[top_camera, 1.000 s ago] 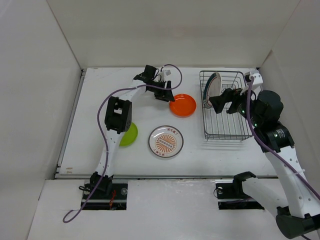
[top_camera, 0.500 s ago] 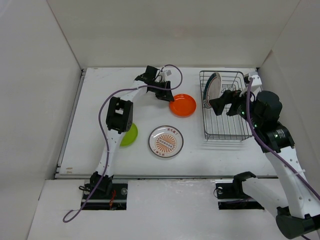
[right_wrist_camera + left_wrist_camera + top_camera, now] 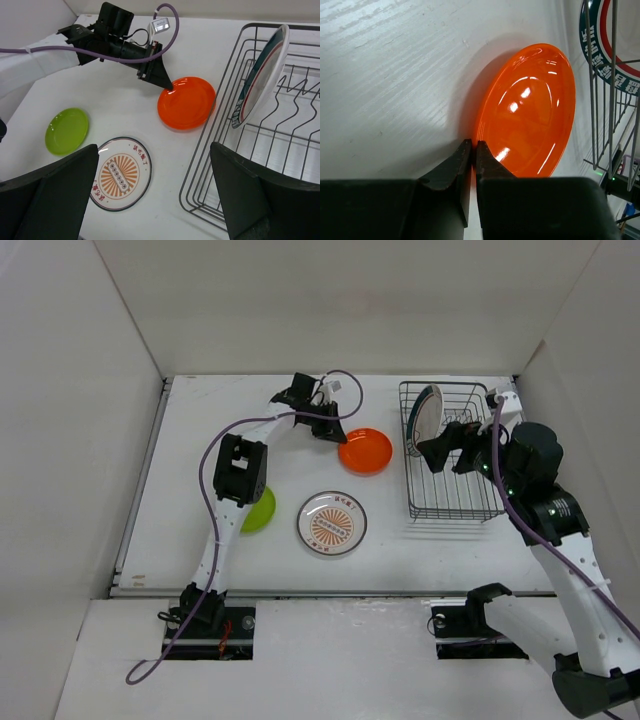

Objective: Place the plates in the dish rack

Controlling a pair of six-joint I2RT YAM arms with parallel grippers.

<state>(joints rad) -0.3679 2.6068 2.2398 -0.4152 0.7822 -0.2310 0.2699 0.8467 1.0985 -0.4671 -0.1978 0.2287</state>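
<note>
The orange plate (image 3: 365,451) lies flat on the white table, left of the dish rack (image 3: 455,505). My left gripper (image 3: 338,437) is shut on its far-left rim; in the left wrist view the fingertips (image 3: 485,155) pinch the plate (image 3: 530,110) edge. A white plate with a teal rim (image 3: 425,412) stands upright in the rack's far-left slot. My right gripper (image 3: 452,448) hangs open over the rack's left side, holding nothing. The lime green plate (image 3: 258,510) and the sunburst plate (image 3: 332,523) lie flat nearer the front.
White walls enclose the table on the left, back and right. The left arm's purple cable (image 3: 345,390) loops above the orange plate. The rack's wire rim (image 3: 199,150) runs close beside the orange plate (image 3: 186,102).
My left gripper's jaws have closed onto the orange plate's rim. Both arms have hardly shifted, and the plates lie where they were.
</note>
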